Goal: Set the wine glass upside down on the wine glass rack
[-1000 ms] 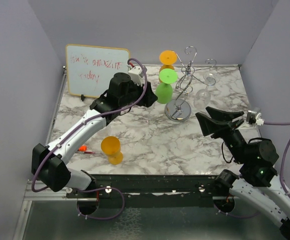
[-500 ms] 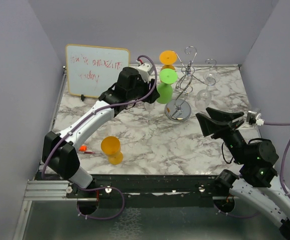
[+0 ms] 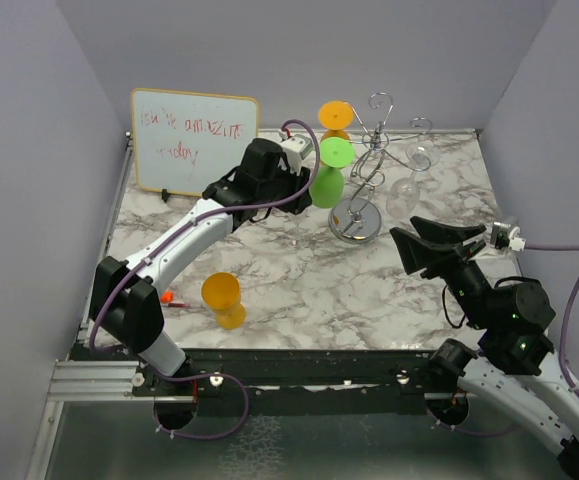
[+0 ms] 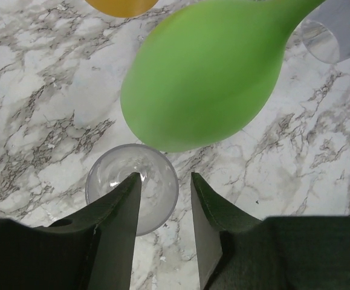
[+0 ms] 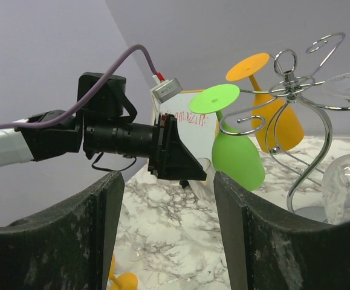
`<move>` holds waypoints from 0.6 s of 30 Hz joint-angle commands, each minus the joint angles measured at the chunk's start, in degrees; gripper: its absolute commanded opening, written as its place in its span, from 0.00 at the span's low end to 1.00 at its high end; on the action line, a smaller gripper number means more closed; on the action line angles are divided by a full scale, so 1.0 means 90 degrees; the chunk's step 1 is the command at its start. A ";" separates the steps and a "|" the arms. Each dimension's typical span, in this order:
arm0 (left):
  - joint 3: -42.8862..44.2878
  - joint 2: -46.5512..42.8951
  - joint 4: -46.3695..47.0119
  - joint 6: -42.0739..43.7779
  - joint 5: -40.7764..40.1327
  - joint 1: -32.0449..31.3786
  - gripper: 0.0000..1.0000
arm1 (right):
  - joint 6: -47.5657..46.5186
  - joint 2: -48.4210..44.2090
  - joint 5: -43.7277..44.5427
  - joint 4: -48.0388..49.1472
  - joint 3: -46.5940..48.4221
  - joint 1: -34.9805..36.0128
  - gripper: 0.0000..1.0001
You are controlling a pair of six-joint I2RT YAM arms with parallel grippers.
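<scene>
Wine glass (image 4: 111, 181) stands upright at the wine glass rack's (image 3: 354, 226) nine o'clock, left gripper (image 4: 165, 177) parted astride its rim; hanging judged outstanding.

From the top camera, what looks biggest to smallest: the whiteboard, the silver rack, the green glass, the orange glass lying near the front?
1. Whiteboard, the largest.
2. Silver rack.
3. Green glass and orange glass look about alike, so I won't rank those two.

green glass (image 5: 237, 160): hangs inverted on rack (image 5: 291, 81) | right fingers (image 5: 72, 241): apart, empty
</scene>
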 commanded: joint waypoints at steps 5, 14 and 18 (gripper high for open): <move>0.0305 0.0313 -0.0469 0.0405 -0.0277 -0.0039 0.29 | 0.0112 -0.0047 0.0183 -0.0165 -0.0036 -0.0002 0.66; 0.0425 0.0214 -0.0886 0.0715 -0.0638 -0.0179 0.00 | 0.0320 -0.0059 0.0266 -0.0267 -0.0024 -0.0002 0.65; 0.0292 -0.0050 -0.1030 0.0736 -0.0761 -0.0210 0.00 | 0.0816 -0.0038 0.0281 -0.0493 -0.0047 -0.0002 0.65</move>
